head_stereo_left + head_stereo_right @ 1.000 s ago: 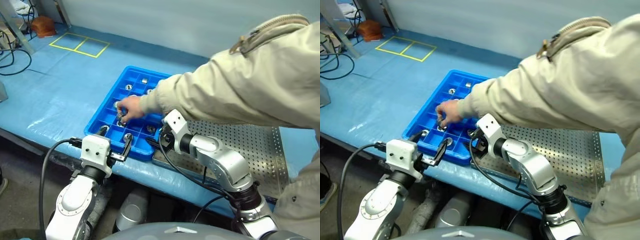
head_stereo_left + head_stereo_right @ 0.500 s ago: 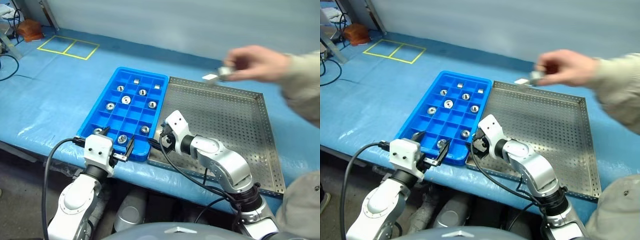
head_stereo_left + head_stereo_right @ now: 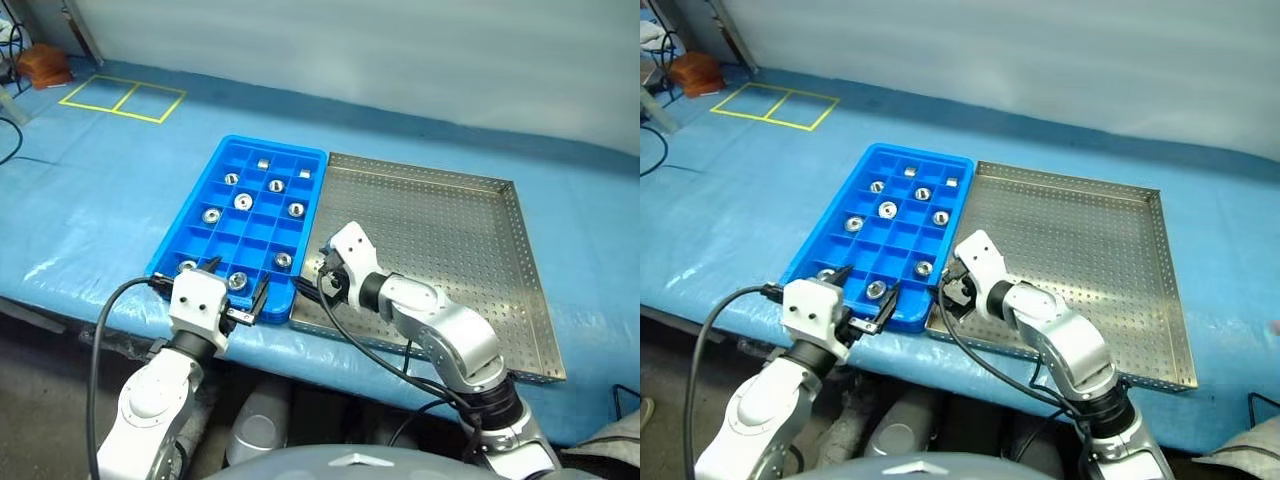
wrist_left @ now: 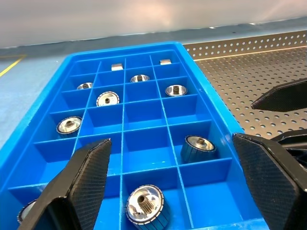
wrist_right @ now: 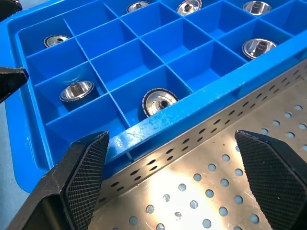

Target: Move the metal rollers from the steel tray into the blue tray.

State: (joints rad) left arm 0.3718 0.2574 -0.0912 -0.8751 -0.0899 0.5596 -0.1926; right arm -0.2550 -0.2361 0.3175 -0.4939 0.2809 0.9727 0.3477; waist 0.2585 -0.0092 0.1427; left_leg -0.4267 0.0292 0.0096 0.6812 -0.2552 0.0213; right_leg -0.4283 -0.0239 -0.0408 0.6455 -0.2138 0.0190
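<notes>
The blue tray point(image 3: 262, 235) lies on the table with the steel tray point(image 3: 470, 215) touching its right side. Several metal rollers sit in separate compartments of the blue tray, among them one roller point(image 3: 242, 201) in the middle and one roller point(image 4: 145, 203) close to my left fingers. My left gripper point(image 3: 236, 282) hovers open at the blue tray's near edge. My right gripper point(image 3: 325, 276) is open too, over the steel tray's near-left corner, facing the blue tray's rim point(image 5: 158, 125). Its fingers point(image 4: 283, 95) also show in the left wrist view.
A blue cover point(image 3: 110, 190) spreads over the table, with yellow tape squares point(image 3: 122, 96) at the far left. A brown object point(image 3: 45, 60) and cables lie beyond them. The table's front edge runs just under both grippers.
A person's arm that reached into the blue tray has pulled back to the right, holding something small, and left the view. The camera has swung. Both grippers stayed open and drifted a little to the right.
</notes>
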